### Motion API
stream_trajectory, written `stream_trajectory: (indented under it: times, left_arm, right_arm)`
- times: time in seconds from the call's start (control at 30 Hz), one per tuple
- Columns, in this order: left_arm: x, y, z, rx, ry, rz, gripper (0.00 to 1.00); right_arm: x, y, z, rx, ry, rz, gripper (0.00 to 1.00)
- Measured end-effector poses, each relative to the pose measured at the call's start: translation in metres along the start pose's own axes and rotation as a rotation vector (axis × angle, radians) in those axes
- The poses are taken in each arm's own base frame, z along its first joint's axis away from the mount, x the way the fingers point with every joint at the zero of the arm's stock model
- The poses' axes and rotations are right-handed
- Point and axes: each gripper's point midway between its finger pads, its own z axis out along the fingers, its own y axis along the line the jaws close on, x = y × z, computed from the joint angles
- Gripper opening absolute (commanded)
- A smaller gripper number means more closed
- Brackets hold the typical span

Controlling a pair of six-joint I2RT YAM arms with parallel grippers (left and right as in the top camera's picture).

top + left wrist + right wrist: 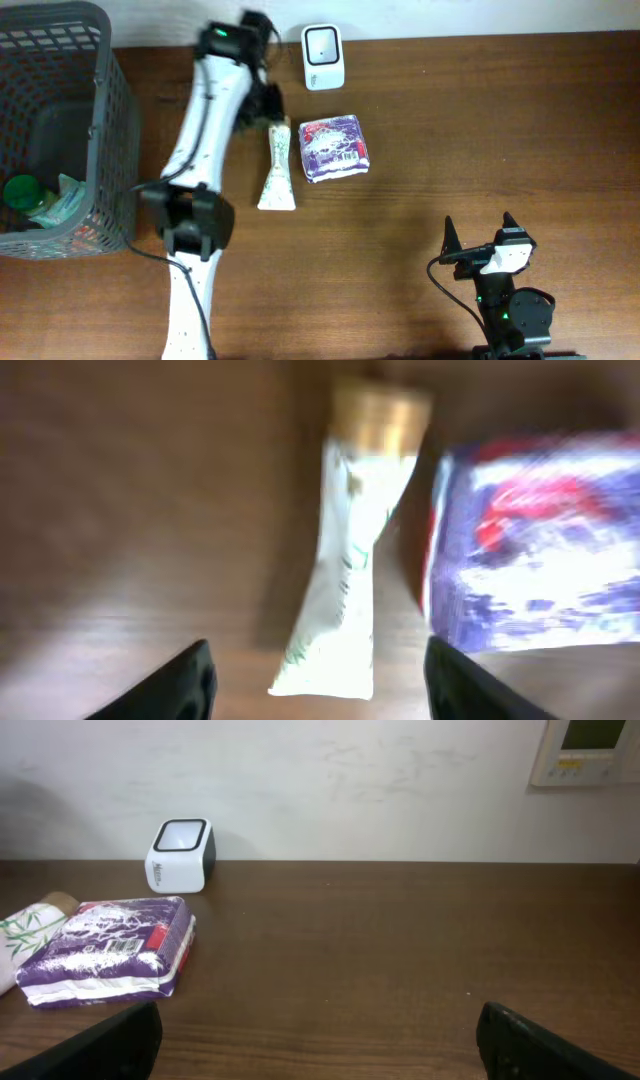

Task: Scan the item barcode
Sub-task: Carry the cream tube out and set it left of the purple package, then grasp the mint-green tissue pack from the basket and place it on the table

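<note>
The dark wooden table point(480, 130) is taking up nearly the whole view, running back to a pale wall. At its left end a grey mesh basket point(110, 120) is sitting, with a green-lidded container point(22, 190) and some packets lying in the bottom of it.

The white left arm point(205, 110) is reaching from the near edge right across to the far side, and its wrist is hanging over the middle of the table. The right arm point(505, 300) is staying low at the near right corner, well apart from everything.

A purple and white tissue pack point(335, 148) is lying flat with a barcode label facing up. Just beside it, on the left arm's side, the white tube point(277, 165) with a leaf print is lying on the wood, its gold cap pointing at the wall and its flat crimped end pointing forward. The tube and pack are not touching.

The small white barcode scanner point(323, 57) is standing against the wall, behind the pack and apart from it.

The left gripper point(318, 650) is hovering over the tube with its fingers spread wide on either side, gripping nothing. The right gripper point(478, 228) is also gaping fully and empty.
</note>
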Motion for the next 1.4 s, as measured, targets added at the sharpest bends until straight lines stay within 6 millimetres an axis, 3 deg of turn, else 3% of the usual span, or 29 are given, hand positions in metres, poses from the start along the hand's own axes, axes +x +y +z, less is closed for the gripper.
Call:
stream_trajectory:
  times: [0.1, 0.13, 0.2, 0.33, 0.43, 0.5, 0.63, 0.8, 0.93, 0.97, 1.07, 1.13, 1.2, 1.33, 1.4]
  left_arm:
    - [-0.037, 0.018, -0.074, 0.106, -0.242, -0.001, 0.87]
    - [-0.047, 0.046, -0.129, 0.131, -0.396, -0.042, 0.87]
    - [-0.042, 0.084, -0.196, 0.145, -0.562, -0.095, 0.87]
    - [-0.009, 0.153, -0.284, 0.103, -0.773, -0.218, 0.85]
    - [0.005, 0.193, -0.305, 0.058, -0.829, -0.300, 0.79]
    - [0.006, 0.217, -0.299, 0.029, -0.809, -0.353, 0.78]
    - [0.008, 0.260, -0.259, -0.056, -0.665, -0.462, 0.79]
    - [0.019, 0.327, -0.184, -0.163, -0.437, -0.642, 0.64]
    - [0.033, 0.364, -0.124, -0.193, -0.293, -0.738, 0.69]
    - [0.035, 0.366, -0.113, -0.193, -0.270, -0.744, 0.69]
    - [0.051, 0.366, -0.056, -0.200, -0.127, -0.751, 0.69]
    - [0.057, 0.366, -0.037, -0.204, -0.089, -0.750, 0.69]
    - [0.070, 0.364, -0.006, -0.203, -0.022, -0.751, 0.69]
    - [0.079, 0.367, 0.029, -0.215, 0.002, -0.751, 0.63]
    - [0.082, 0.372, 0.040, -0.244, -0.001, -0.751, 0.66]
  right_arm:
    - [0.000, 0.000, 0.000, -0.001, -0.001, 0.000, 0.99]
    - [0.000, 0.000, 0.000, 0.000, -0.001, 0.000, 0.99]
    - [0.000, 0.000, 0.000, 0.000, -0.001, 0.000, 0.99]
    - [0.000, 0.000, 0.000, 0.000, 0.000, 0.000, 0.99]
    - [0.000, 0.000, 0.000, 0.000, -0.001, 0.000, 0.99]
    - [0.000, 0.000, 0.000, 0.000, -0.001, 0.000, 0.99]
    - [0.000, 0.000, 0.000, 0.000, -0.001, 0.000, 0.99]
    - [0.000, 0.000, 0.000, 0.000, -0.001, 0.000, 0.99]
    - [0.000, 0.000, 0.000, 0.000, -0.001, 0.000, 0.99]
    - [0.000, 0.000, 0.000, 0.000, -0.001, 0.000, 0.99]
    - [0.000, 0.000, 0.000, 0.000, 0.000, 0.000, 0.99]
    - [0.000, 0.000, 0.000, 0.000, 0.000, 0.000, 0.99]
    - [0.000, 0.000, 0.000, 0.000, 0.000, 0.000, 0.99]
    - [0.000, 0.000, 0.000, 0.000, -0.001, 0.000, 0.99]
    - [0.000, 0.000, 0.000, 0.000, -0.001, 0.000, 0.99]
